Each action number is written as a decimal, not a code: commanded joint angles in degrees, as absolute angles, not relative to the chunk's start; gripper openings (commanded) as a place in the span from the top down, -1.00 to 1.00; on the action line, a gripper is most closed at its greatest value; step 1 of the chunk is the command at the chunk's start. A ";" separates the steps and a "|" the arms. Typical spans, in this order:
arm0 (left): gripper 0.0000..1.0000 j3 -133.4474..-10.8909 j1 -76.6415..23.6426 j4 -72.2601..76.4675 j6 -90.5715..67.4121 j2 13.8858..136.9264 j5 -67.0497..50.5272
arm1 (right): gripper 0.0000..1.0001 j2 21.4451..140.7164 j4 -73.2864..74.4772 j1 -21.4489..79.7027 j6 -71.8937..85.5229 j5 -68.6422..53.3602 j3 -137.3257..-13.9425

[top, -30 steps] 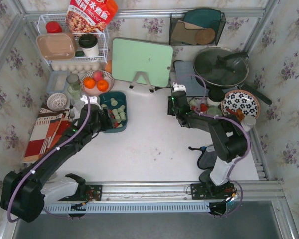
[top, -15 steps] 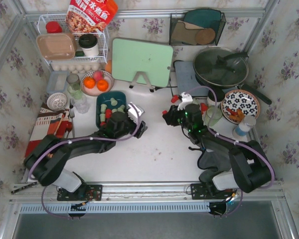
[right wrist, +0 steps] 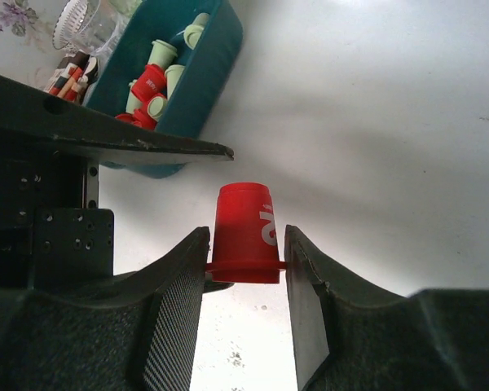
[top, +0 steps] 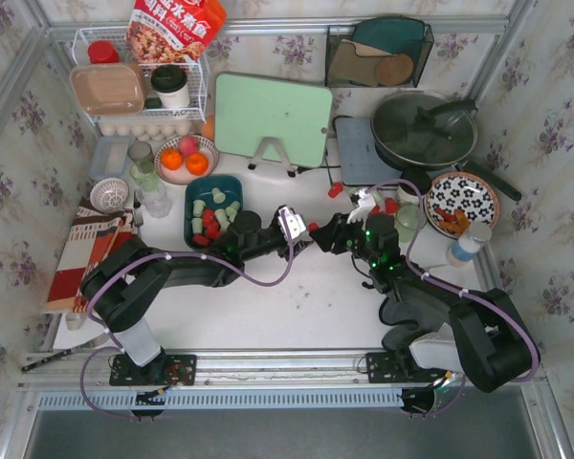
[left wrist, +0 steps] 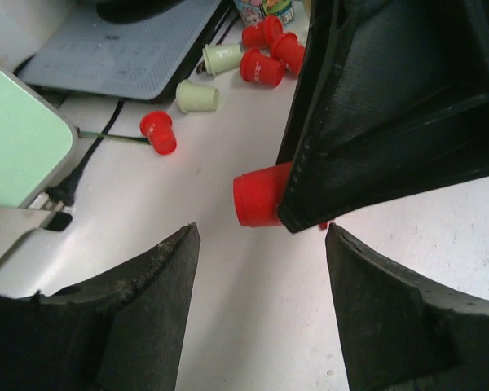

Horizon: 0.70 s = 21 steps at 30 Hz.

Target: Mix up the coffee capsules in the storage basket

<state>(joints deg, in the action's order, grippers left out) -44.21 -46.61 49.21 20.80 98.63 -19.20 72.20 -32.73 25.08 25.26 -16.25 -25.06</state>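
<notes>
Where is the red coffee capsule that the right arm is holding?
Seen from the top, the red capsule is mid-table, pinched in the right gripper, facing the open left gripper, just right of the storage basket.

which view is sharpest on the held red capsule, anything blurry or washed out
Right wrist: the red capsule in the right tool is crisp, the table behind nearly washed out. Left wrist: the left tool has soft near fingers. Top external: even light, capsule tiny.

The basket (right wrist: 208, 69) is dark teal; the capsules (top: 213, 215) in it are red and pale green. The right end effector (right wrist: 246, 240) is black, its capsule (right wrist: 243, 216) red with a white mark. The bench (top: 297, 296) is white, the plate (top: 464, 196) black-and-white flowered.
</notes>
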 commanded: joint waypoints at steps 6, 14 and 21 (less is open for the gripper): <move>-0.31 -46.03 -48.33 52.45 24.22 98.66 -21.11 | 0.29 72.38 -38.95 25.27 29.20 -20.80 -24.30; -0.25 -47.26 -49.50 51.56 24.85 100.18 -18.64 | 0.29 70.24 -39.62 25.27 29.68 -20.76 -23.46; 0.36 -47.03 -49.83 51.31 25.84 98.75 -16.43 | 0.05 71.46 -39.90 25.26 30.66 -22.39 -23.83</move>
<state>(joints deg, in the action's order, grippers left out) -46.76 -49.60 48.66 25.74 99.79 -17.58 70.94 -36.86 25.06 30.20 -18.09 -23.49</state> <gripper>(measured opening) 0.474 0.453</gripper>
